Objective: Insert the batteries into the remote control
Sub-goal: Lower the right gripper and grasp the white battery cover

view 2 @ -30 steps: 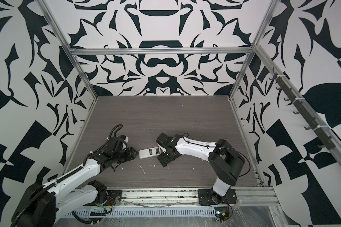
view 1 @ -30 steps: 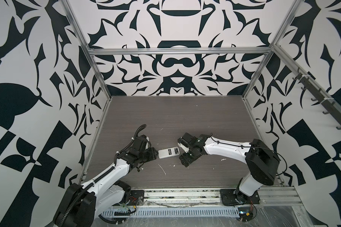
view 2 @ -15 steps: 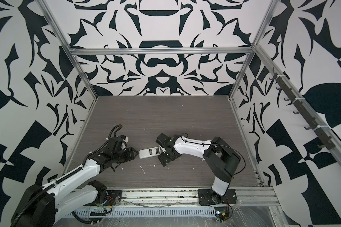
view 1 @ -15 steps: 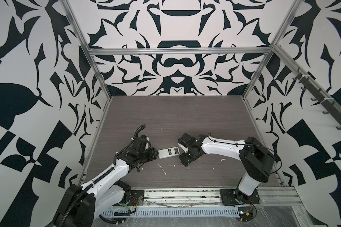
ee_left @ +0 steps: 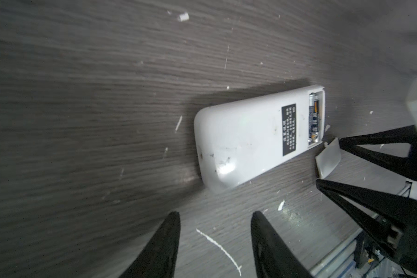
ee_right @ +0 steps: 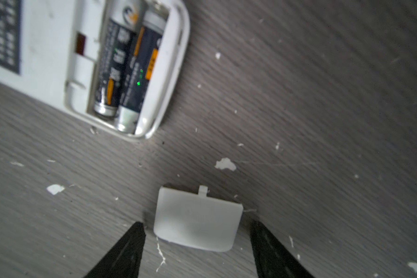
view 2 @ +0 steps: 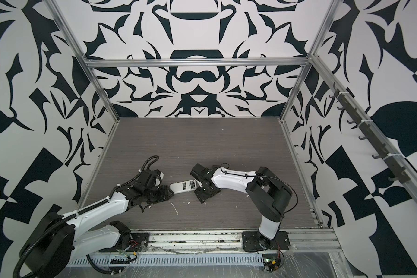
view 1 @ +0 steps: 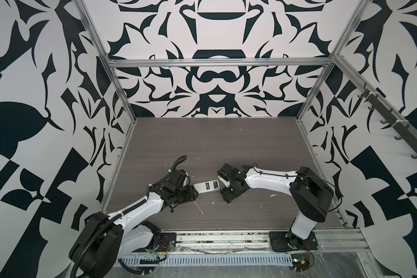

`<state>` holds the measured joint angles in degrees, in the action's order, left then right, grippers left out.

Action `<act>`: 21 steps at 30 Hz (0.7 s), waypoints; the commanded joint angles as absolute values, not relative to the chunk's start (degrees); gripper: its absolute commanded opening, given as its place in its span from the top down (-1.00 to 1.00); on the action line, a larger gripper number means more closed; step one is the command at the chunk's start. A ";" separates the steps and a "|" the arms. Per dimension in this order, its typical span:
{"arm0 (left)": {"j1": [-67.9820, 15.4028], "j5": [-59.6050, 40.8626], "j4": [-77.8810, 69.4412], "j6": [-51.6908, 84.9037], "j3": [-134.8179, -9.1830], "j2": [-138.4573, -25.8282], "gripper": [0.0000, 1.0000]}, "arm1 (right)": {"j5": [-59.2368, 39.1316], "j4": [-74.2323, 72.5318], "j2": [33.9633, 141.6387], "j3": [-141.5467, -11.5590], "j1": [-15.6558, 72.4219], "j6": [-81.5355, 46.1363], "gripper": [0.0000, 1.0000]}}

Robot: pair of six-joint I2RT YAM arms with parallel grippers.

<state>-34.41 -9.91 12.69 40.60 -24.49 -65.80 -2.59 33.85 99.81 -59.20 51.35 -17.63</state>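
Beside slim white-backed remote control holding dark cylindrical batteries: right gripper parted astride small white plastic cover plate; left gripper parted, empty. Risks skidding plate through off-centre pinch.

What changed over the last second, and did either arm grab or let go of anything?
The right arm's elbow swung slightly leftward in both top views. The right gripper kept its place at the end of the remote control, open astride the loose cover plate. Nothing was grasped or released. The left gripper shifted slightly and lowered; the remote stayed put.
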 commanded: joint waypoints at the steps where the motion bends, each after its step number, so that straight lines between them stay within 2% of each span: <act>1: -37.02 -7.46 13.34 41.04 -27.21 -67.88 0.03 | -3.07 33.67 99.52 -57.83 51.41 -16.93 -0.36; 12: -40.60 -5.72 11.36 42.95 -28.48 -71.82 0.04 | -4.06 31.72 98.03 -56.52 51.29 -15.65 -0.13; 21: -40.61 -4.88 9.24 42.96 -29.27 -75.50 0.08 | -6.33 29.35 96.57 -55.02 51.02 -12.53 -0.07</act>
<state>-40.51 -6.17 8.93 42.44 -28.80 -74.35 -3.25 30.26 97.49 -56.01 50.98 -14.35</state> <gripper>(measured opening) 0.464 0.538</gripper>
